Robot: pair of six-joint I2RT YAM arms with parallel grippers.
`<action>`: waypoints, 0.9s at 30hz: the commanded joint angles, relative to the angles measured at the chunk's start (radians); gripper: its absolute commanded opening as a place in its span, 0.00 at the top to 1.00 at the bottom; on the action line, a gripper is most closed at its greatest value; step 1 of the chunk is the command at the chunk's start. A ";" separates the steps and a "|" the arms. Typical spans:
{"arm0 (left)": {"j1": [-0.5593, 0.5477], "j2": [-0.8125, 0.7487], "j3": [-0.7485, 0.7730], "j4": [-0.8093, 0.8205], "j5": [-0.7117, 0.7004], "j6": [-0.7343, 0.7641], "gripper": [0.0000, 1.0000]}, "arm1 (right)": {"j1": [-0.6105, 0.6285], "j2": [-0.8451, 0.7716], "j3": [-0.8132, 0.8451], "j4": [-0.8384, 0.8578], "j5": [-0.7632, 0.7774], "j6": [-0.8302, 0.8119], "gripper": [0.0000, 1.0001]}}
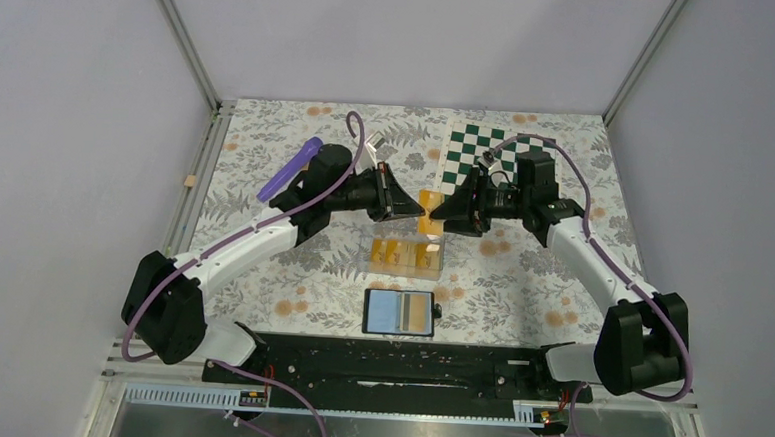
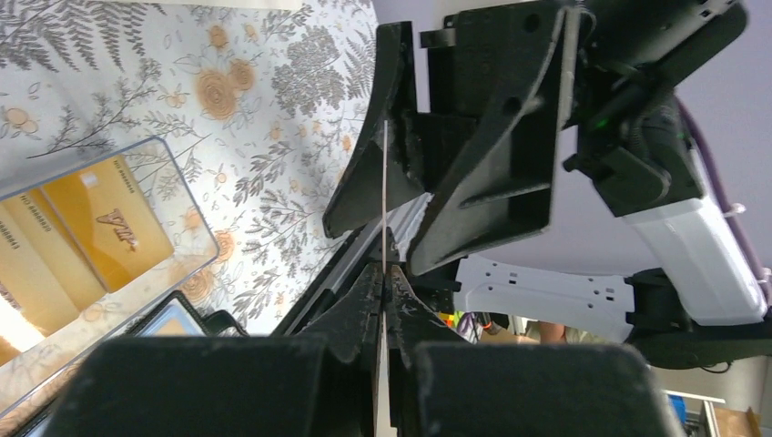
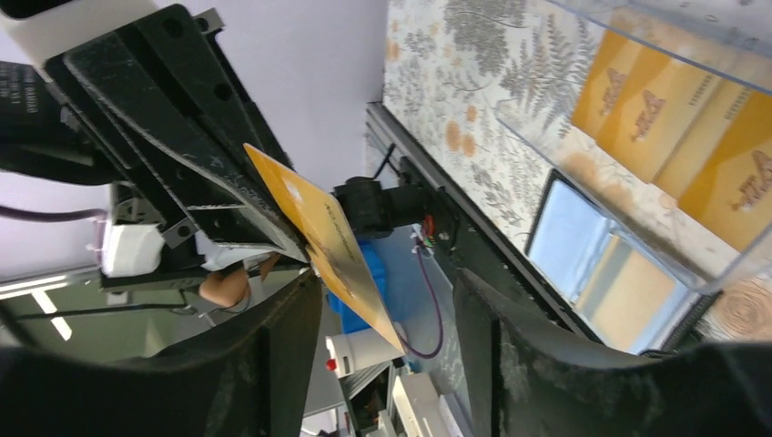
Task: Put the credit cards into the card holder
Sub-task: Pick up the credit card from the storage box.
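Note:
My left gripper is shut on one orange-yellow credit card and holds it above the clear box. In the left wrist view the card shows edge-on between the closed jaws of that gripper. My right gripper faces it, open, its jaws standing either side of the card's free end without pinching it. Several more cards lie in the box. The black card holder lies open near the front, with an orange card on its right half.
The clear plastic box sits mid-table, just behind the card holder. A green-and-white chequered mat lies at the back right. A purple object lies at the back left, beside the left arm.

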 commanded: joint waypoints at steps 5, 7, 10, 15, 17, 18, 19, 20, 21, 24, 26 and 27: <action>0.005 -0.020 0.005 0.048 0.032 0.001 1.00 | 0.001 -0.025 -0.064 0.383 -0.131 0.246 0.62; 0.004 -0.019 0.005 0.029 0.030 0.011 1.00 | 0.002 -0.029 -0.079 0.427 -0.136 0.276 0.68; 0.003 -0.018 0.000 0.013 0.022 0.021 1.00 | 0.006 -0.025 -0.085 0.450 -0.143 0.293 0.84; 0.004 -0.016 0.018 -0.064 -0.013 0.061 1.00 | 0.023 -0.033 -0.056 0.361 -0.124 0.226 1.00; 0.004 -0.016 0.031 -0.098 -0.025 0.081 1.00 | 0.029 -0.037 -0.024 0.246 -0.101 0.141 1.00; 0.003 -0.017 0.036 -0.111 -0.032 0.090 0.98 | 0.031 -0.039 -0.011 0.192 -0.092 0.099 1.00; 0.004 -0.018 0.041 -0.124 -0.038 0.100 0.91 | 0.031 -0.040 -0.003 0.149 -0.084 0.071 1.00; 0.004 -0.022 0.044 -0.134 -0.046 0.108 0.82 | 0.031 -0.042 0.003 0.125 -0.079 0.055 1.00; 0.004 -0.028 0.047 -0.145 -0.055 0.115 0.72 | 0.031 -0.042 0.005 0.111 -0.079 0.042 1.00; 0.004 -0.056 0.047 -0.176 -0.106 0.134 0.52 | 0.031 -0.048 -0.003 0.112 -0.086 0.026 1.00; 0.005 -0.077 0.040 -0.190 -0.140 0.144 0.46 | 0.031 -0.051 -0.006 0.102 -0.094 0.005 1.00; 0.005 -0.085 0.036 -0.198 -0.155 0.149 0.45 | 0.032 -0.051 -0.007 0.092 -0.097 -0.005 1.00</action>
